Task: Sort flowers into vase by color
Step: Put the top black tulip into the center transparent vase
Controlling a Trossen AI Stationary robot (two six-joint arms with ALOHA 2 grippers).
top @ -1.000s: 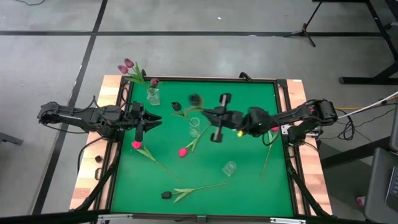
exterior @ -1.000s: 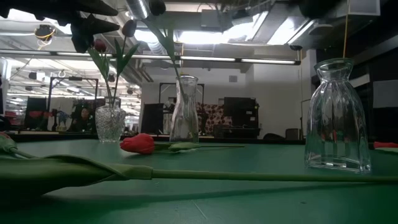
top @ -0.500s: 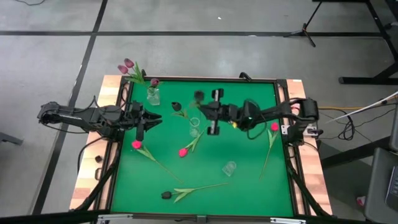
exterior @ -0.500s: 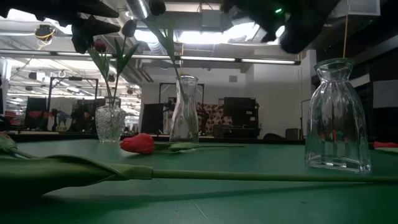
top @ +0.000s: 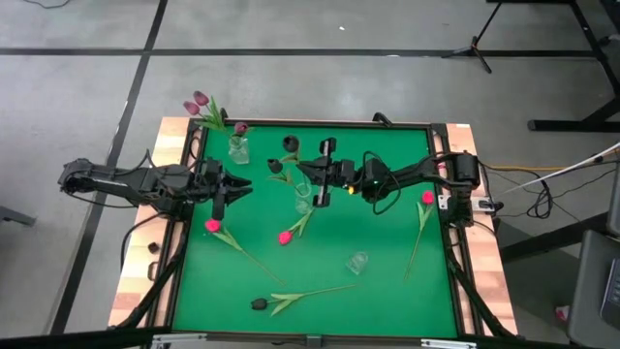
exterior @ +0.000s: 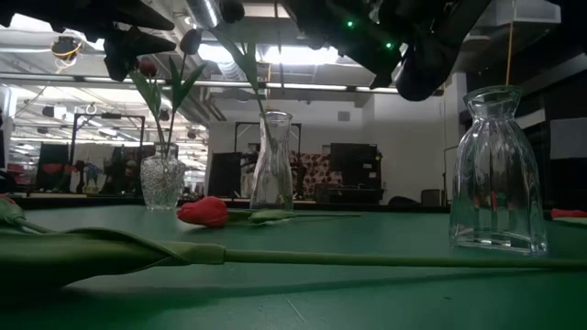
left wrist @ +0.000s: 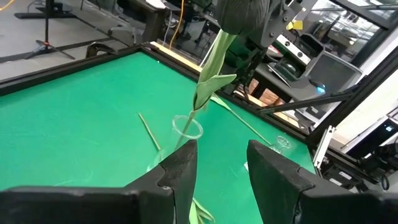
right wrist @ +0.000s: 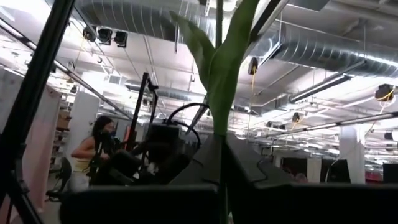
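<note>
My right gripper (top: 312, 180) hangs over the middle of the green mat, beside a clear vase (top: 303, 200), shut on a dark tulip whose head (top: 289, 143) points to the far left. A second dark tulip (top: 276, 167) stands in that vase and leans the same way; a leafy stem (left wrist: 208, 81) rises from the vase's mouth (left wrist: 186, 127). My left gripper (top: 242, 189) waits open at the mat's left edge, its fingers (left wrist: 177, 168) empty and aimed at the vase. My right gripper pinches the dark tulip's green stem (right wrist: 219, 134) between its two fingers, just below a leaf (right wrist: 217, 62). The fingers come from the table's right, slanting upward. The tulip is lifted clear of the mat, head uppermost. The gripper hides the stem's lower end.
A glass vase (top: 237, 148) with mauve tulips stands at the far left corner. An empty vase (top: 357, 262) stands nearer the front. Pink tulips (top: 212, 225) (top: 286, 236) (top: 427, 197) and a dark one (top: 259, 303) lie on the mat. A black rim (top: 174, 223) frames it.
My right gripper has gone toward the table's left edge and down, coming to the middle vase with the dark tulip in its hold. The tulip's head has shifted left and toward the far edge with it.
</note>
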